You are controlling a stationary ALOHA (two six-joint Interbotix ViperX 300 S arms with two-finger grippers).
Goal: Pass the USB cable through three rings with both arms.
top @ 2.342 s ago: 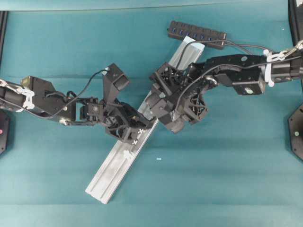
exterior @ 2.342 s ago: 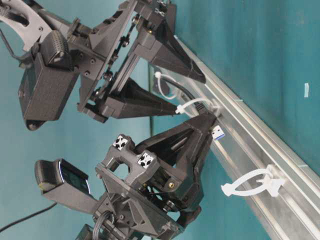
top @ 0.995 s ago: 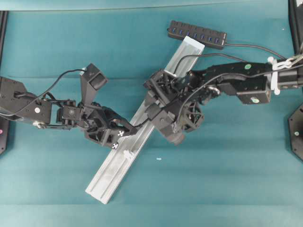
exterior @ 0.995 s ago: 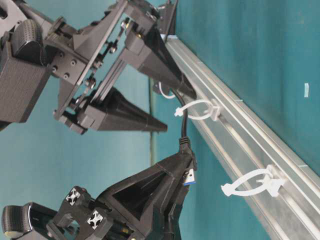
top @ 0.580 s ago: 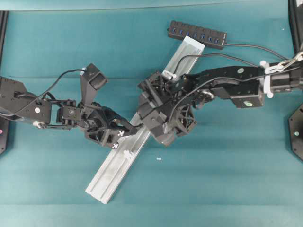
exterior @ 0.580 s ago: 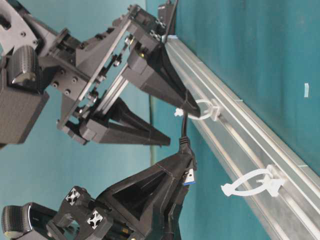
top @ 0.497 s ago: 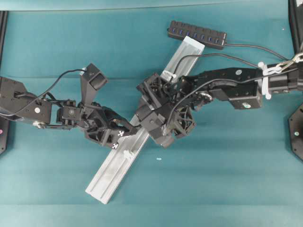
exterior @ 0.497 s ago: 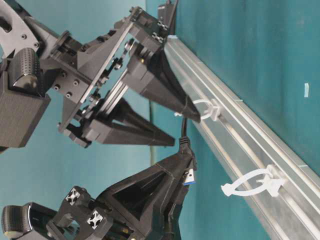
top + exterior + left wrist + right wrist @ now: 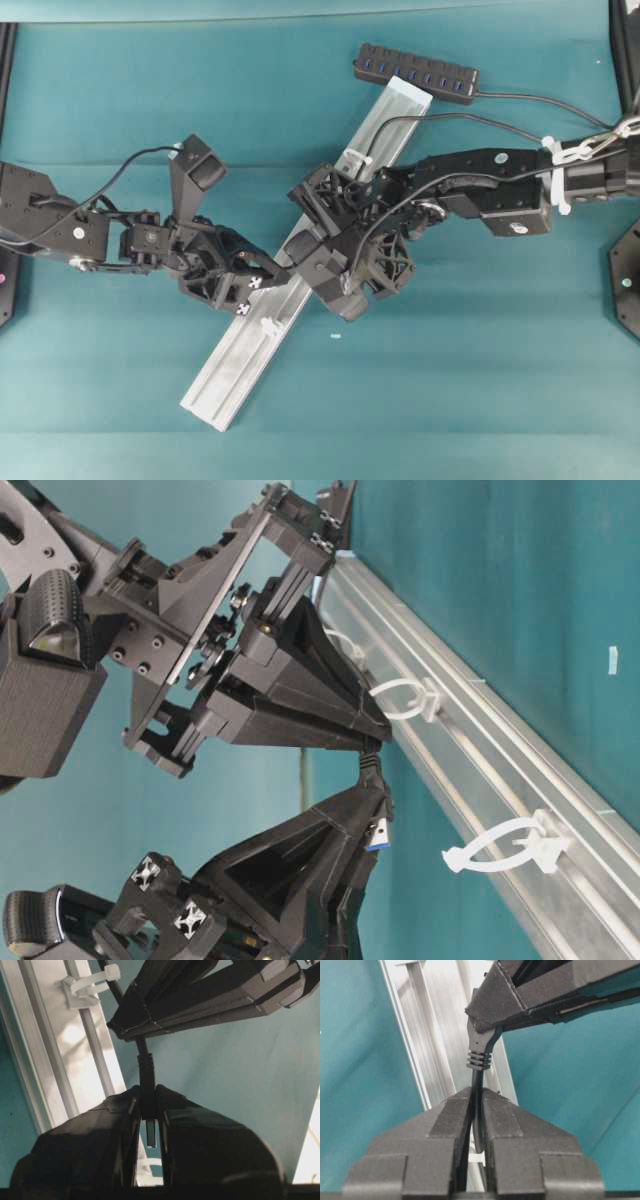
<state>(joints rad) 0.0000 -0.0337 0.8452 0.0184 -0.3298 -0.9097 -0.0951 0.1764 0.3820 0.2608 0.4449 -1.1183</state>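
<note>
Rail lies diagonally across the teal desk, low end at lower left, high end just beside the hub at the top.

Left pincer is clamped on the plug of the cable; the metal tip shows between its fingers in the left wrist view.

Right pincer is closed on the cable just behind the plug's ribbed collar, a short way from the left pincer's tips. In the table-level view the 2 pincers nearly meet tip to tip beside the rail's near edge.

Rings: 1 sits just above the pincer tips with the cable running up toward it; whether the cable passes through it cannot be told from here. 1 stands apart lower down the rail with nothing in it. 1 shows near the rail's upper half in the overhead view.

Open room: wide bare desk below and right of the rail; the left edge is taken by the left arm, the upper right by the right arm.
</note>
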